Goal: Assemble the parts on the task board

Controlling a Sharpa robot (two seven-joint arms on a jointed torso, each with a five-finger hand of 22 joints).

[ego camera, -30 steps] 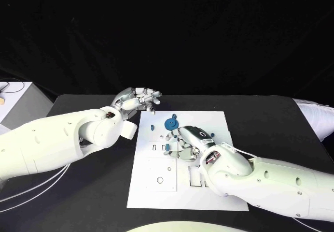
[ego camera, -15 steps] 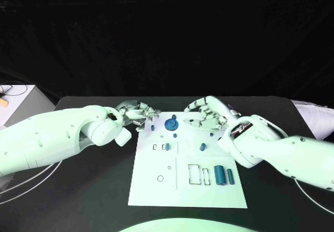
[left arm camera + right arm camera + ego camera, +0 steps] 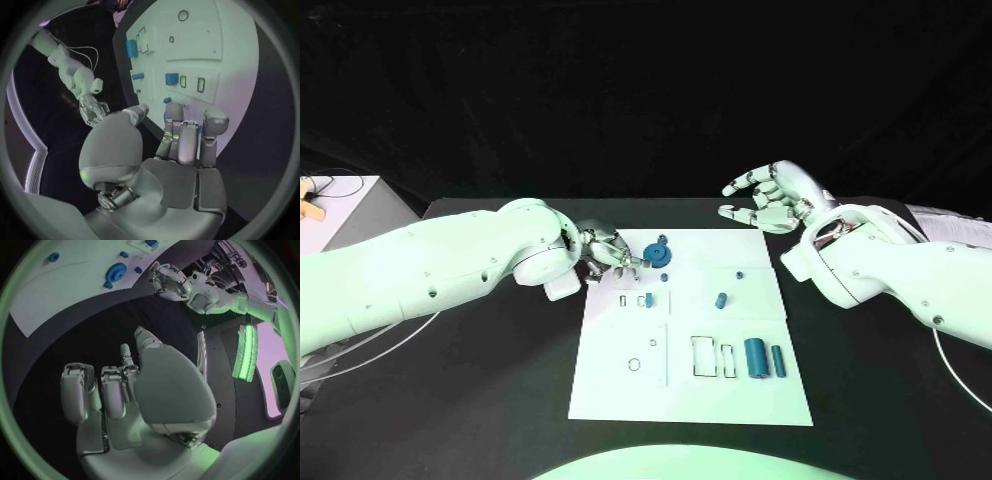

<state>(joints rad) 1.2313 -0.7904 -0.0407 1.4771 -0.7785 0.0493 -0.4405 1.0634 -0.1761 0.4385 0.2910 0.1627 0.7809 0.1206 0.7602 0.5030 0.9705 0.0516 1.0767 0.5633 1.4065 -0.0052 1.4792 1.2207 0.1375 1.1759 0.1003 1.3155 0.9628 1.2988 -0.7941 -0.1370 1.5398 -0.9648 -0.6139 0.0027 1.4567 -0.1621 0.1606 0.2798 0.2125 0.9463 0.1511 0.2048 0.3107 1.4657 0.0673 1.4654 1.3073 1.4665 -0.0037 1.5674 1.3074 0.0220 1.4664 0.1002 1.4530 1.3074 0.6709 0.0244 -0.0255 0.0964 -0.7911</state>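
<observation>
The white task board (image 3: pixel 689 400) lies in the middle of the black table. A blue gear disc (image 3: pixel 656 255) sits near its far edge, with small blue pieces (image 3: pixel 720 299) behind the middle and two blue cylinders (image 3: pixel 764 358) by the slots on the right. My left hand (image 3: pixel 607 255) is low over the board's far left corner, its fingertips beside the gear; the left wrist view shows its palm (image 3: pixel 169 145) with nothing in it. My right hand (image 3: pixel 769 198) hangs raised beyond the board's far right corner, fingers loosely curved and apart, holding nothing (image 3: pixel 125 390).
A white box (image 3: pixel 332 210) stands off the table's left edge. A white bundle (image 3: pixel 949 225) lies at the right edge. The board's near half carries open slots (image 3: pixel 708 358) and a round hole (image 3: pixel 633 366).
My right hand has lifted off the board's middle and drawn back to the far right. My left hand has come down from beyond the board to its far left corner, beside the gear.
</observation>
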